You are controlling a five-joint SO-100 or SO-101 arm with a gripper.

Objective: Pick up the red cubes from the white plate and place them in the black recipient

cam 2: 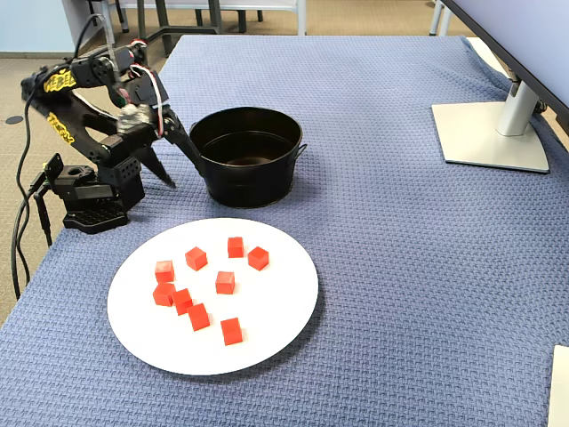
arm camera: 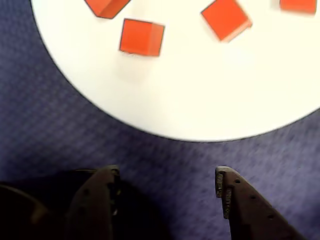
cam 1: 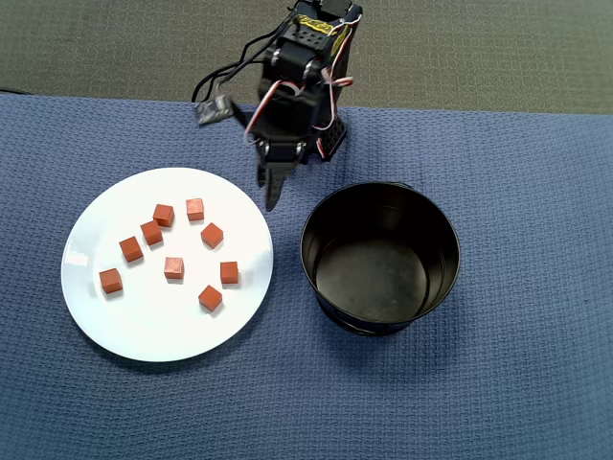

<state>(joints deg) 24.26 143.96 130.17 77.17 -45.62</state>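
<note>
Several red cubes (cam 1: 173, 267) (cam 2: 225, 282) lie scattered on the white plate (cam 1: 153, 326) (cam 2: 267, 302), on the left in the overhead view. The black recipient (cam 1: 321, 240) (cam 2: 249, 182) stands to the plate's right with nothing inside. My gripper (cam 1: 266, 195) (cam 2: 182, 171) hangs open and holds nothing. It is over the blue cloth, just off the plate's far rim, between plate and recipient. In the wrist view the gripper (arm camera: 167, 172) is partly open over cloth. The plate (arm camera: 200, 90) rim lies just ahead of it, and the nearest cube (arm camera: 141, 37) sits beyond that rim.
The arm's base (cam 2: 89, 200) and its cables (cam 2: 27, 222) sit at the table's edge behind the plate. A monitor stand (cam 2: 489, 133) rests far off on the blue cloth (cam 2: 400, 267). The table edge (cam 1: 479, 107) runs behind the arm.
</note>
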